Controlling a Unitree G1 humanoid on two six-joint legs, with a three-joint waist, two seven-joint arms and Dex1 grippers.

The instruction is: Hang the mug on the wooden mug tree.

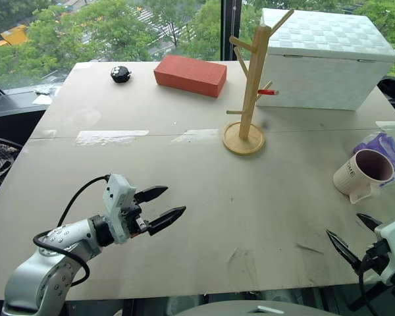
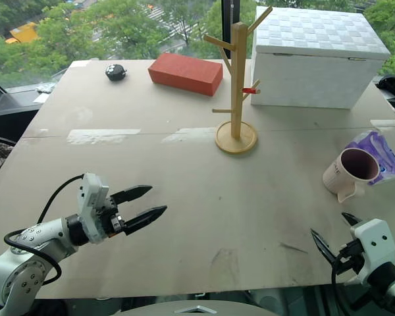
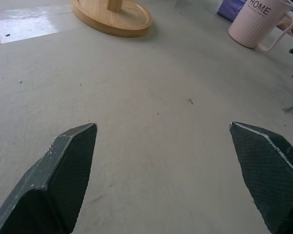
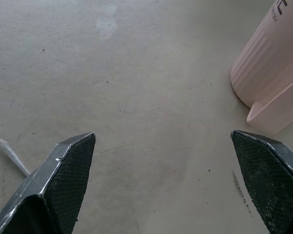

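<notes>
The cream-white mug [image 1: 355, 174] with a dark maroon inside stands upright at the table's right edge, its handle turned toward me and dark lettering on its side [image 3: 256, 22]. The wooden mug tree [image 1: 250, 99] rises from a round base behind the table's middle, with one red-tipped peg. My right gripper [image 1: 343, 224] hovers open near the front right edge, a short way in front of the mug, nothing between its fingers [image 4: 68, 175]. My left gripper [image 1: 173, 201] is open over the front left of the table, far from the mug, pointing toward the tree's base.
A large white box [image 1: 326, 59] stands right behind the tree. A red brick [image 1: 189, 74] and a small black object [image 1: 120, 74] lie at the back. A purple packet [image 1: 385, 148] sits against the mug's far side. The table's front edge [image 1: 217, 289] runs just below both grippers.
</notes>
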